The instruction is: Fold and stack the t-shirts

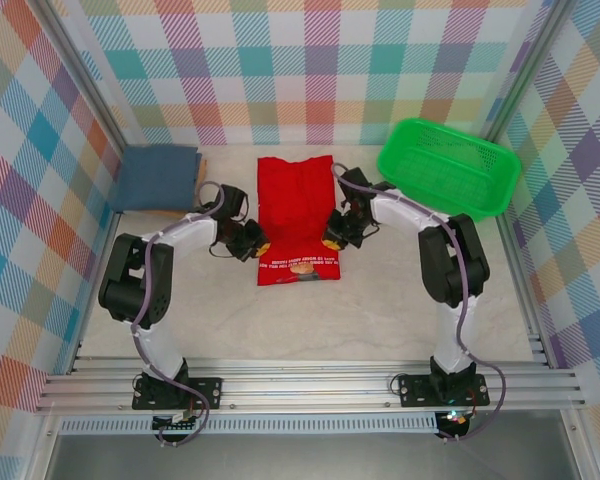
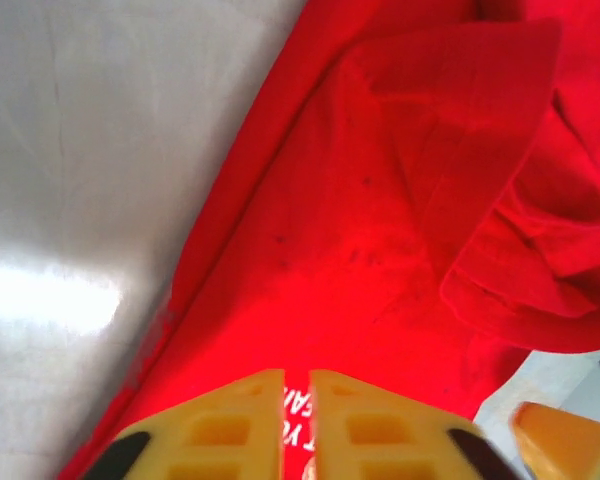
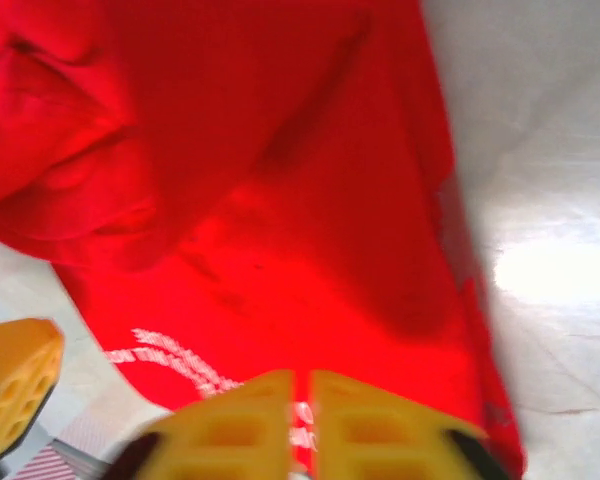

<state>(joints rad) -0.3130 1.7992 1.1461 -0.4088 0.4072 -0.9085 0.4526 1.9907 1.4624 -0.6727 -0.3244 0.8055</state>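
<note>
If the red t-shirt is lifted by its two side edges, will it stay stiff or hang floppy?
Probably floppy: the red t-shirt shows soft folds and wrinkles, so its middle would likely sag. It looks light, thin cloth lying flat. On the smooth table it may slide or bunch when pushed.

You're in a robot lab's test cell. The left arm (image 1: 145,290) and right arm (image 1: 450,265) are bolted to aluminium rails (image 1: 310,380) along the near edge of the table (image 1: 380,320). Metal posts (image 1: 88,100) frame the corners, and printed plaid panels (image 1: 320,70) wall it on three sides.
</note>
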